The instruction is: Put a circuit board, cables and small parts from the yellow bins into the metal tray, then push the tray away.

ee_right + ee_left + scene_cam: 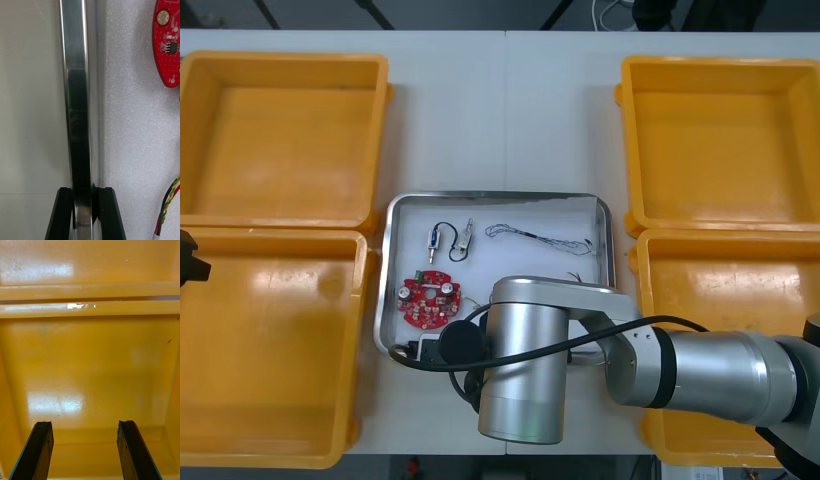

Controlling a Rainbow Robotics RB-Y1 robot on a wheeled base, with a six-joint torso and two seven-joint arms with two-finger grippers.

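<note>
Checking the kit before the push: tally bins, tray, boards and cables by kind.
Yellow plastic bins: 4
Shiny metal tray, white inside: 1
Round red circuit board: 1
Cables: 3 (black; twisted blue and white; red and yellow)
Total: 9
Right pincer is shut on the tray's rim; left pincer hangs open over a left bin.

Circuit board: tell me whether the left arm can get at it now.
Probably yes. The circuit board lies uncovered at the tray's left side; the left claw, open, hangs over the near left bin. The right claw, clamped on the tray's rim, crowds it.
</note>
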